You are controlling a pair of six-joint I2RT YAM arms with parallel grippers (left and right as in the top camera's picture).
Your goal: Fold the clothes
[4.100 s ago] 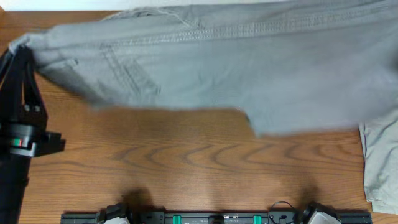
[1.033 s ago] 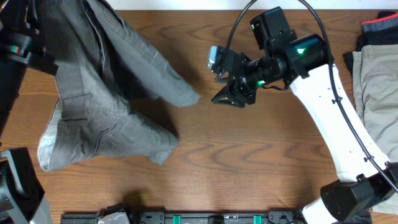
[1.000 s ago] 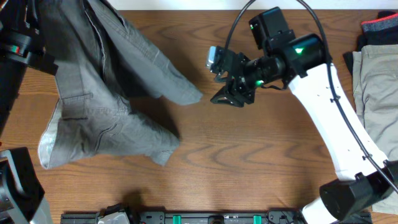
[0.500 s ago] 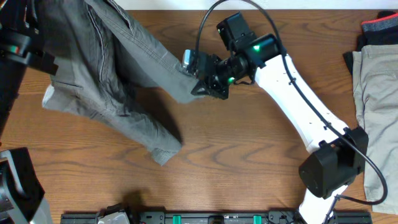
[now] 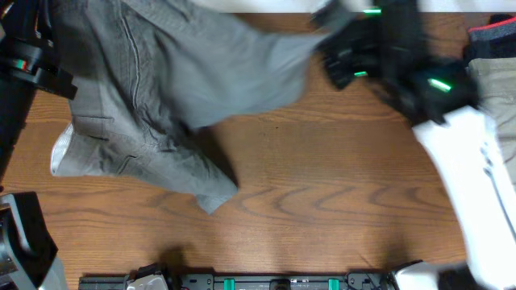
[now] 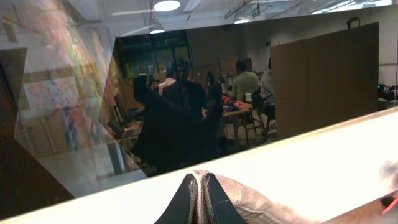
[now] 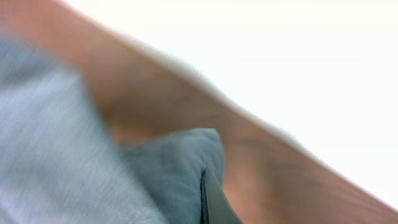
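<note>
Right, left gripper (image 6: 200, 194) first: fingers pressed together, with a pale fold of the shorts (image 6: 249, 200) pinched between them and cloth bulging out just past the tips. Its camera looks off into the room, so that hand is raised and tilted up. Overhead it is out of frame.

Right gripper (image 7: 204, 198): closed too, with a grey corner of the shorts wrapped at the tip. Overhead that arm is motion-blurred near top centre, so its exact pose can't be read, but the cloth runs right up to it.

The shorts are held up at two ends and stretched across the upper left of the table (image 5: 339, 209). The lower part sags and bunches, with one leg end down on the wood at front-left. Seam stitching and a pale lining edge show at the left. They are not flat and no fold has been made.

The trousers (image 5: 501, 97) lie at the far right edge, well apart from the shorts and partly out of frame. A dark item (image 5: 488, 34) sits just beyond them. Can't tell if either is folded.

Progress, my read: early. The shorts are grabbed at both ends, apparently to spread them, and nothing is folded yet. What's left: lay the shorts flat, fold them and set them aside, then probably the same for the trousers.
</note>
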